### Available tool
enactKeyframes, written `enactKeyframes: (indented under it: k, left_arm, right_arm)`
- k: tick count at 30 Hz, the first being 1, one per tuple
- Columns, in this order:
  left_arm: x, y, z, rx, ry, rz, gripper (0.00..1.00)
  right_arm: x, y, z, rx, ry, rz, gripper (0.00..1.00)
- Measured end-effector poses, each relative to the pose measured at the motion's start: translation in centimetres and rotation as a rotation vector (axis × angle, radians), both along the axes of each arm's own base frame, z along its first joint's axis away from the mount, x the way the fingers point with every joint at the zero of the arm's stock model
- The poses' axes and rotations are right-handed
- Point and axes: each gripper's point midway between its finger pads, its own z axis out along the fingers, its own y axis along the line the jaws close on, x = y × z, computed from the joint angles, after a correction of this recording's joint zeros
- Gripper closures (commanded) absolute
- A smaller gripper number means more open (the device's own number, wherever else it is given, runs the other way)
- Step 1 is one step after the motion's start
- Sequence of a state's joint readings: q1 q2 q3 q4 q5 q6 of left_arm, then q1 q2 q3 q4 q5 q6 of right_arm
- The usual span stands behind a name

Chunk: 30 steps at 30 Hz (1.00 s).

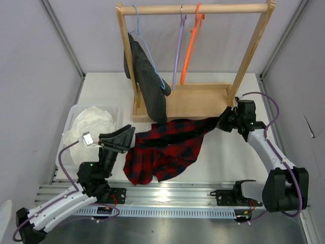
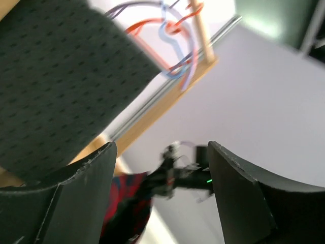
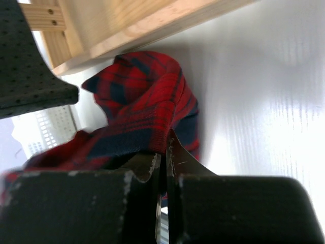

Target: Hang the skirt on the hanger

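Hovering right of the basket (image 1: 71, 120) and its white cloth (image 1: 91, 126), the left gripper (image 1: 131, 138) has its jaws spread wide, grasping nothing. Just beside it, the skirt (image 1: 162, 147) lies crumpled on the table, below the rack (image 1: 203, 9). On the rack's rod the hanger (image 1: 177, 56) hangs bare, beside an orange one (image 1: 190, 51). The right gripper (image 1: 222, 122) is clenched on the skirt's right corner, at the rack's base.

The skirt (image 1: 162, 150) lies mid-table. At its twelve o'clock stands the rack (image 1: 228, 8), the hanger (image 1: 177, 51) on its rail. A basket (image 1: 76, 109) sits at nine o'clock.
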<state>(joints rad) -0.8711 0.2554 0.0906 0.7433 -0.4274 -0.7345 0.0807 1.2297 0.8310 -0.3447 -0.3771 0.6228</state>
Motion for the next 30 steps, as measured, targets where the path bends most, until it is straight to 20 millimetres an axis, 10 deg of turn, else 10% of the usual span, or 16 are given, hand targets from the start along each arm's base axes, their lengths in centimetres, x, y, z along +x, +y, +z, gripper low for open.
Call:
enactKeyframes:
  k: [8,15,30]
  left_arm:
    - [2.0,-3.0,-2.9,0.319,0.172,-0.008,0.31]
    - [2.8,-7.6,-4.8,0.562,0.255,-0.141,0.6]
    - [2.1,-15.9,-13.2,0.833,0.399,-0.396,0.64]
  right_arm:
    - [0.1,-0.1,1.2,-0.002,-0.037,-0.009,1.0]
    - [-0.1,0.5,1.0,0.005,-0.027,0.011,1.0]
    - [-1.9,4.8,3.7,0.252,-0.045,0.144,1.0]
